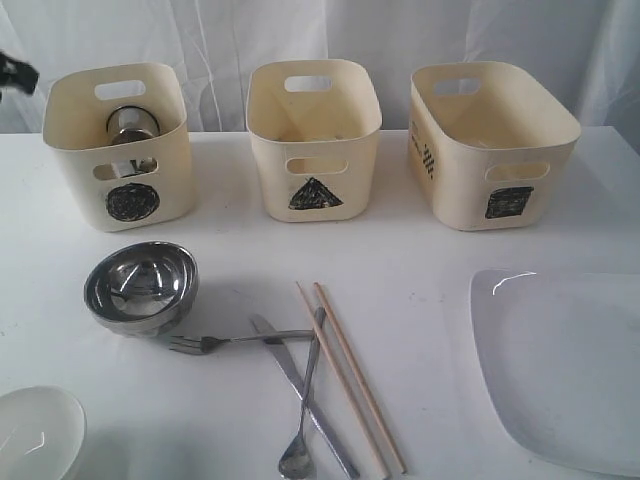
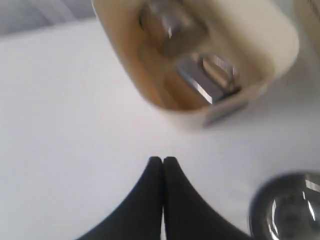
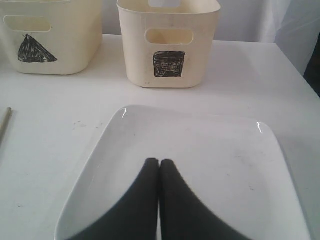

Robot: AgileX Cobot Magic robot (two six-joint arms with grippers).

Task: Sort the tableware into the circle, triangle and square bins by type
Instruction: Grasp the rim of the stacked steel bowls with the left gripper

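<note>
Steel mug (image 1: 130, 125) inside circle bin (image 1: 75, 170), upper left: likely vessels' bin. Left gripper (image 2: 163, 161) clenched, empty; right gripper (image 3: 159, 162) clenched, empty, over plate (image 3: 210, 150).

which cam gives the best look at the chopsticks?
Exterior view: both chopsticks show end to end, lying side by side just right of the spoon. The right wrist view catches only a sliver of one at the frame edge. The left wrist view shows none.
</note>
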